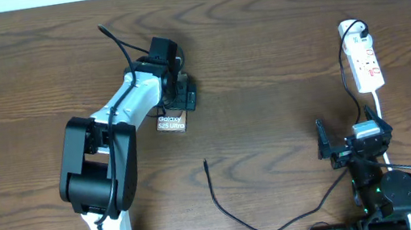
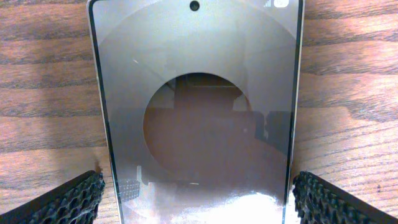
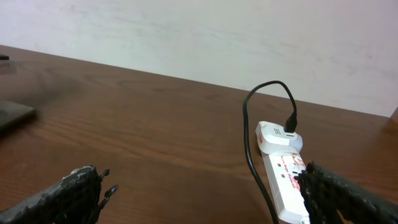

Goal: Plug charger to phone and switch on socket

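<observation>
Overhead view: the phone (image 1: 171,122) is seen flat on the wooden table (image 1: 259,33), its long axis running away from the robot with a slight lean to the right, its lettered end left uncovered on the near side; the left gripper (image 1: 178,93) is poised directly over the phone's far half, with the white left arm (image 1: 119,110) stretched out low from the phone's near left; in the left wrist view the pads (image 2: 68,200) are shown spread to the phone's width, one just beside each long edge, and whether they press on it cannot be told; the charger (image 1: 232,213) is laid loose on the near side of the phone, its free tip (image 1: 205,162) pointed roughly toward the phone but apart from it and slightly to its right; the tip is judged nearer the left gripper than the right, yet the left is taken up with the phone, so the fetch is expected to fall to the right arm; the right gripper (image 1: 355,140) is held well to the phone's right, its jaws wide with nothing between them, aimed away from the robot; the socket (image 1: 365,58) is placed farther right of the phone again, lengthwise away from the robot, with a black lead, apparently the charger's other end, seen plugged in at its far end.
</observation>
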You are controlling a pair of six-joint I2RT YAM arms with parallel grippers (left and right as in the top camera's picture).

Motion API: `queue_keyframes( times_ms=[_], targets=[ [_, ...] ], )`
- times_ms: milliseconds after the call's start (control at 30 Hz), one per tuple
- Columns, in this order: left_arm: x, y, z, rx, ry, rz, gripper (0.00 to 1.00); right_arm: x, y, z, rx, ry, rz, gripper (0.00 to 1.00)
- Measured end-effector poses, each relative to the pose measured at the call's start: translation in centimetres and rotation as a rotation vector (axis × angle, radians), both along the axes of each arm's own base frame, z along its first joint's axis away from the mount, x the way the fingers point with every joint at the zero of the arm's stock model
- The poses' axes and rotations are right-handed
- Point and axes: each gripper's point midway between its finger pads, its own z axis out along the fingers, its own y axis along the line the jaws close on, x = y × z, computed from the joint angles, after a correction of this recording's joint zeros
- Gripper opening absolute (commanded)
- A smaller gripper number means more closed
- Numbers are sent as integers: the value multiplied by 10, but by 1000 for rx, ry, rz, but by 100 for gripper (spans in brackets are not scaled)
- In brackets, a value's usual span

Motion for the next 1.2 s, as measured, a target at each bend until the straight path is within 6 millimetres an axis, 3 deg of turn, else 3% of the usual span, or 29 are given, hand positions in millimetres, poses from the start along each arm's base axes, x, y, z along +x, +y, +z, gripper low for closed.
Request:
queue_keyframes(
  times_ms=[1000,1100,1200],
  targets=[
    [1,4,-3,31,0,0,99,0,0,0,0,0,0,99],
    [0,4,-3,32,1,-1,89,0,0,0,0,0,0,99],
    [0,4,-3,32,2,-1,87,0,0,0,0,0,0,99]
  ],
)
